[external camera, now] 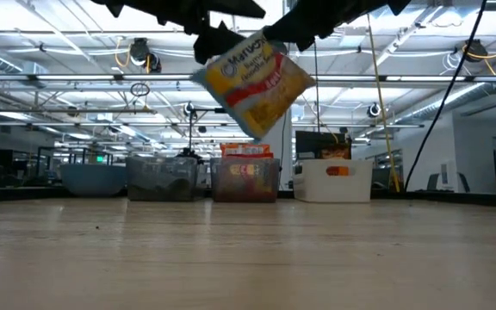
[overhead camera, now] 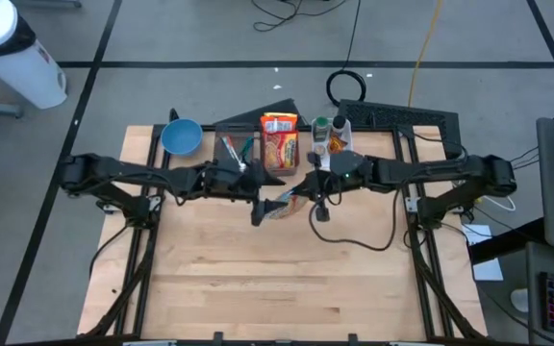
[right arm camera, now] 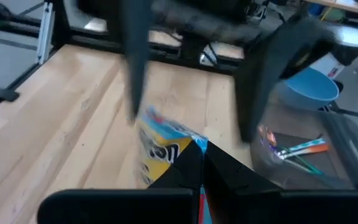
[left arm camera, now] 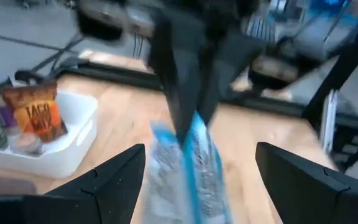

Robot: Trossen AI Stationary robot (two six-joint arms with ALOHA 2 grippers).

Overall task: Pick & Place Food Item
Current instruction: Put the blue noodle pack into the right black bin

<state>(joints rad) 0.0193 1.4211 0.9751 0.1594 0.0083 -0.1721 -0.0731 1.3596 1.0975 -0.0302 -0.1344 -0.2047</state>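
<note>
Noodle packet (external camera: 252, 80) midair, pinched by right gripper (right arm camera: 199, 163); left gripper (left arm camera: 194, 180) spread beside it.

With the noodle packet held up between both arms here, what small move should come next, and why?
Probably close the left gripper on the noodle packet. The right gripper is shut on one edge and holds the packet in the air above the table, while the left fingers stand open on either side of it, so this looks like a handover.
</note>
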